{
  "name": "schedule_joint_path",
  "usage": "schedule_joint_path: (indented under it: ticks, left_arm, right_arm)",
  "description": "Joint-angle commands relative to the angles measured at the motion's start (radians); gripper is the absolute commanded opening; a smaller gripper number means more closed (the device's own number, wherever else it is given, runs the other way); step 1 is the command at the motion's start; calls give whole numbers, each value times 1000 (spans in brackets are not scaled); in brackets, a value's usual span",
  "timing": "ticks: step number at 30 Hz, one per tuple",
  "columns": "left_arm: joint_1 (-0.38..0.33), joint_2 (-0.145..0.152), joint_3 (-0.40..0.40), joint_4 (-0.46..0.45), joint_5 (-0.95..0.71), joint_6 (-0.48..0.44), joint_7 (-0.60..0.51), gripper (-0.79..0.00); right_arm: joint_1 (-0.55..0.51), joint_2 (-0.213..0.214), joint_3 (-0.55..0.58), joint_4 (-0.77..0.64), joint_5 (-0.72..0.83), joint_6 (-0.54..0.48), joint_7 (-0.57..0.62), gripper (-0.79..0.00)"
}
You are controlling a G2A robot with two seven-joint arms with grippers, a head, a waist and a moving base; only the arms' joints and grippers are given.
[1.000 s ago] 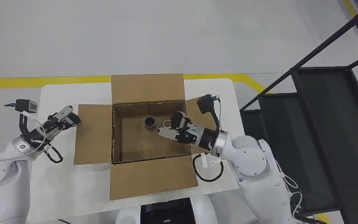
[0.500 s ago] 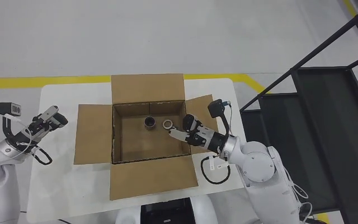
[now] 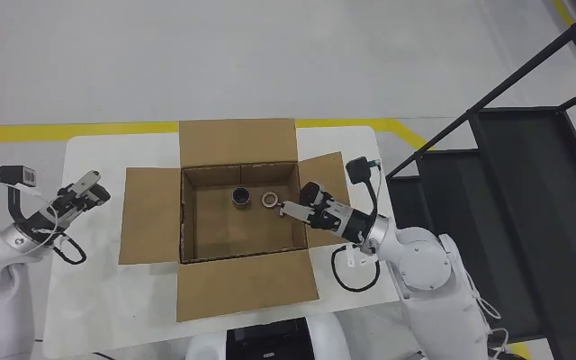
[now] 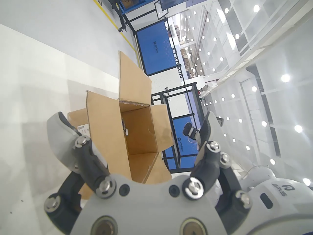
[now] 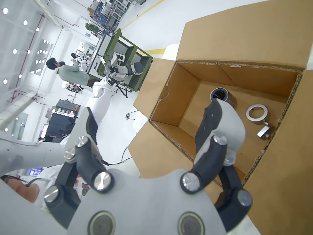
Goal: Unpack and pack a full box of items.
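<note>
An open cardboard box (image 3: pixel 212 247) (image 5: pixel 171 135) (image 4: pixel 105 128) stands mid-table with its four flaps spread out. On its floor lie a dark cylinder (image 3: pixel 240 195) (image 5: pixel 220 95), a silver metal ring (image 3: pixel 268 198) (image 5: pixel 256 114) and a small metal piece (image 5: pixel 264 131) beside the ring. My right gripper (image 3: pixel 297 210) (image 5: pixel 151 113) hangs open and holds nothing, over the box's right inner edge, close to the ring. Left of the box, above the table, my left gripper (image 3: pixel 88 189) (image 4: pixel 132 125) is open with nothing in it.
The white table (image 3: pixel 99 279) has bare room to the left of the box and in front of it. A yellow floor line (image 3: pixel 81 131) runs behind the table. Black metal stairs (image 3: pixel 504 180) stand at the right.
My right gripper has drawn back to the right, from inside the box to its right edge, leaving the ring on the box floor. My left arm has pulled further left, away from the box.
</note>
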Motion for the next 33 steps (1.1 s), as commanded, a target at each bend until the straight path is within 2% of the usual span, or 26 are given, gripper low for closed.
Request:
schedule_joint_path:
  ticks: [1,7,11,17,20,28,33]
  left_arm:
    - [-14,5,22,21,146,-44,15,0]
    - [-58,1,105,86,173,-89,62,0]
    - [-78,1,137,119,146,-104,69,0]
    - [-80,5,144,109,63,-87,41,0]
    - [-68,9,135,78,11,-61,14,0]
    - [-50,9,143,0,-217,47,-47,0]
    - [-62,1,200,-37,-334,74,-65,0]
  right_arm:
    - [-16,6,85,6,23,28,-15,0]
    - [-86,17,249,37,98,63,-69,0]
    - [-116,22,282,97,129,88,-63,0]
    - [-109,24,220,207,213,103,-23,0]
    - [-91,23,173,245,333,100,37,0]
    - [-62,29,113,219,470,107,124,0]
    - [-40,31,50,207,493,114,134,0]
